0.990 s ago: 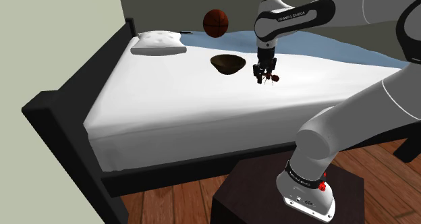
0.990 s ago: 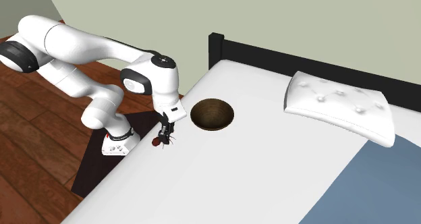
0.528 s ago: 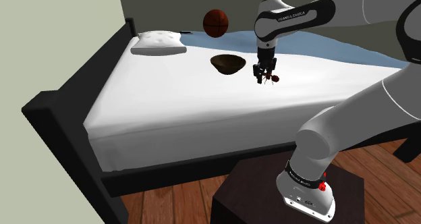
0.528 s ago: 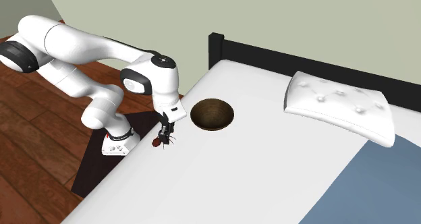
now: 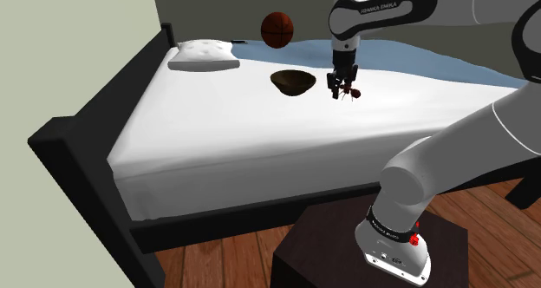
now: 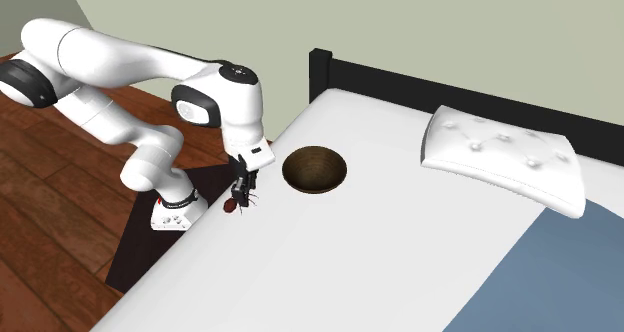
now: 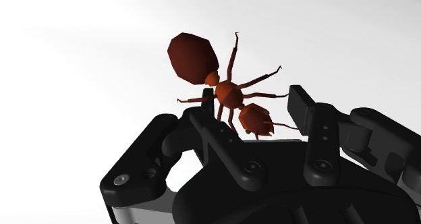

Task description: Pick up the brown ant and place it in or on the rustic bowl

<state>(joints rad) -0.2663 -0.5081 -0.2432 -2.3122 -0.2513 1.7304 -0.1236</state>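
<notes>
A white Franka arm's black two-finger gripper (image 5: 340, 87) hangs over a white-sheeted bed (image 5: 217, 134), clenched on a reddish-brown ant figure (image 5: 348, 92) with a bulbous abdomen and thin, spindly legs. In the wrist view the ant (image 7: 219, 74) juts out beyond the black fingers (image 7: 210, 131), which pinch it at the head end while its abdomen and legs stand free against the pale sheet. A round, dark brown wooden bowl (image 5: 292, 81) sits upright on the sheet. In the shoulder view the gripper and its catch hover just to the right of the bowl, apart from it and not over its opening. The second exterior view puts the ant (image 6: 236, 206) to the left of the bowl (image 6: 315, 170), nearer the mattress edge, with the gripper (image 6: 241, 192) pointing down. Beyond the bowl in the shoulder view are a tufted white pillow (image 5: 204, 55) and a rust-brown basketball (image 5: 277, 29). A blue blanket (image 6: 565, 270) covers the bed well to the bowl's right in the second exterior view. The arm's dark box stand (image 5: 321, 252) is on a wooden floor (image 5: 217, 260), well short of the bowl.
</notes>
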